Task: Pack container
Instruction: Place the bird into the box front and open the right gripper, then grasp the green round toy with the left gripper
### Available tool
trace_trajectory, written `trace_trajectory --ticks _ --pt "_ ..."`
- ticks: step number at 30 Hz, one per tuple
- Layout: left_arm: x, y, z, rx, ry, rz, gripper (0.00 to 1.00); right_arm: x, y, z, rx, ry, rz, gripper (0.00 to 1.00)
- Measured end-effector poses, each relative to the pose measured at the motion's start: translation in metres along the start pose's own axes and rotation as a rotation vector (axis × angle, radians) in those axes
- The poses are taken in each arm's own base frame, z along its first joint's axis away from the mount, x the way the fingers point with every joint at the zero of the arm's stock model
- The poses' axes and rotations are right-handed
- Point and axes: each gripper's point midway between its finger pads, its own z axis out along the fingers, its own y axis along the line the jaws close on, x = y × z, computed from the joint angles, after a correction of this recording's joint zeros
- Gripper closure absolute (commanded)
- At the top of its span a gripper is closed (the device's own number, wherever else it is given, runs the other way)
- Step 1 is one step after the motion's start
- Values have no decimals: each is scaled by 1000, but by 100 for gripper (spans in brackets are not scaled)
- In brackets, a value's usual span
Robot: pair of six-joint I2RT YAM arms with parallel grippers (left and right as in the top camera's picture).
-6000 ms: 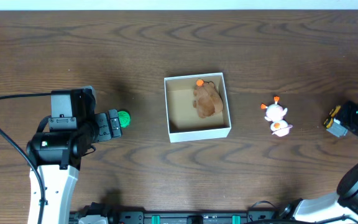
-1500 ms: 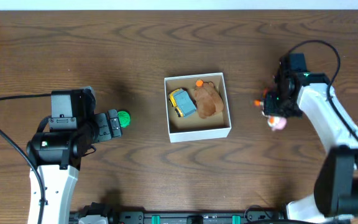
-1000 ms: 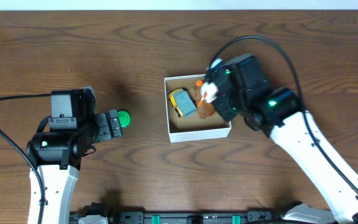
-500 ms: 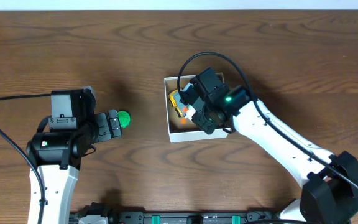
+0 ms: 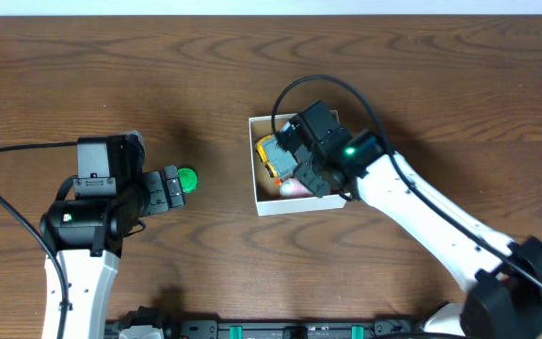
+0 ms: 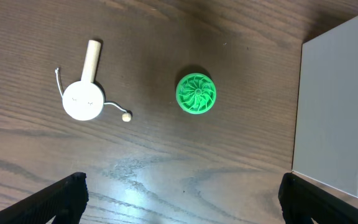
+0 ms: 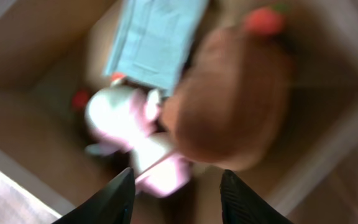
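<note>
The left gripper [image 5: 173, 188] sits at 9 o'clock of the container [image 5: 253, 169], its jaws spread wide, with a green disc [image 6: 196, 94] lying just ahead of them. The container stands mid-table [image 5: 422, 85]. Over it hangs the right gripper [image 7: 178, 186], jaws apart and holding nothing. Beneath it in the box lie a white-and-pink toy [image 7: 132, 134], a brown plush [image 7: 229, 106] and, toward 10 o'clock, a yellow-and-blue car [image 5: 271, 155].

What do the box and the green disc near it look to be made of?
The box looks like cardboard: matte white outside, plain brown inside, flat straight walls. The green disc is probably moulded plastic: uniform bright colour, fine radial ribs.
</note>
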Motion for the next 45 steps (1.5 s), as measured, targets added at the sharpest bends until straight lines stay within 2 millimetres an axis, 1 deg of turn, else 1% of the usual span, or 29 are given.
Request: trace_trajectory --ticks 2,3,5,7,8,9,10,11,12,13,15,18,19,22,23,25,28,32,35,39,45 --pt "0 0 0 0 0 0 2 -12 -17 -17 66 -66 87 36" --pt "0 0 0 0 0 0 2 -18 -28 -29 102 -110 137 30" --pt "0 0 0 0 1 0 2 -25 -58 -61 167 -209 279 24" --pt "2 0 0 -2 7 0 2 -20 -92 -96 224 -294 436 10" --pt "3 1 0 -3 13 0 2 -14 -111 -113 248 -333 521 3" --pt "4 1 0 -3 16 0 2 -5 -128 -129 269 -364 599 1" --pt "5 1 0 -4 20 1 2 8 -145 -144 289 -384 674 1" --pt "6 0 1 -3 27 4 2 22 -159 -154 303 -392 740 1" --pt "7 -1 2 -3 34 8 2 36 -169 -160 307 -388 798 1" --pt "7 -3 3 -1 44 15 2 49 -175 -161 305 -366 841 1" --pt "6 -10 5 5 72 37 2 75 -183 -157 290 -304 931 1" --pt "-4 -21 12 12 107 67 2 109 -189 -138 259 -186 1038 1" --pt "-8 -24 15 13 115 73 2 118 -190 -130 249 -150 1066 1" --pt "-21 -33 34 10 154 86 2 135 -186 -104 215 -63 1102 1" --pt "-24 -34 45 8 167 86 2 138 -183 -97 202 -39 1106 1" --pt "-25 -35 62 0 199 86 2 145 -177 -83 177 9 1111 1" --pt "-17 -33 90 -20 277 86 2 154 -170 -65 153 73 1117 1" --pt "-5 -30 118 -40 358 85 2 162 -164 -48 127 137 1121 1" --pt "1 -27 134 -51 396 80 2 163 -163 -42 118 156 1121 1" --pt "5 -19 154 -66 429 59 2 163 -163 -41 113 159 1120 1" --pt "17 -7 177 -88 492 33 2 163 -162 -41 112 161 1114 1"
